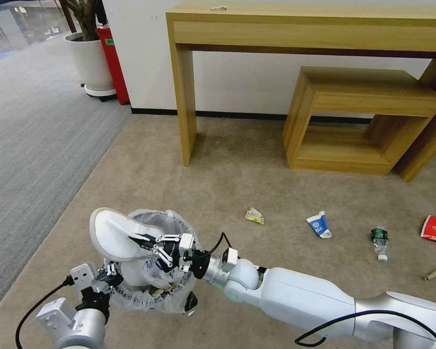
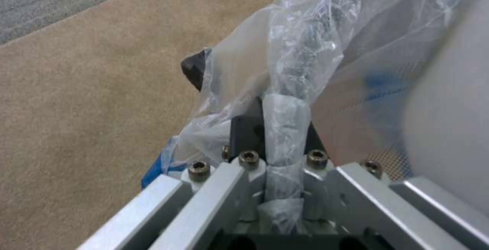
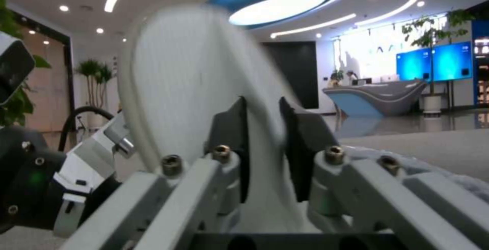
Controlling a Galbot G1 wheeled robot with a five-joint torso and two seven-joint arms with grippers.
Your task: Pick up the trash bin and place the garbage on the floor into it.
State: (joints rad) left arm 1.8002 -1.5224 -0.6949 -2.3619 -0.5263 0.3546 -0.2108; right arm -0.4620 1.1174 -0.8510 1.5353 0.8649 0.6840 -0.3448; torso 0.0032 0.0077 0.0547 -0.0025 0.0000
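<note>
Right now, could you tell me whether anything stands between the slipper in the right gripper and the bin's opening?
Nothing visible does. The right gripper holds the white slipper over the rim of the trash bin, which the left gripper clamps by its bag liner. Another slipper already lies inside, partly filling the mouth, so the fit may be tight.

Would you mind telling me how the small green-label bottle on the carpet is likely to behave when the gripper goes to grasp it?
The green-label bottle lies on its side on the beige carpet, so a nudge would probably roll it. It looks clear and possibly empty, hence likely light. Its smooth, round plastic may slip between the fingers.
</note>
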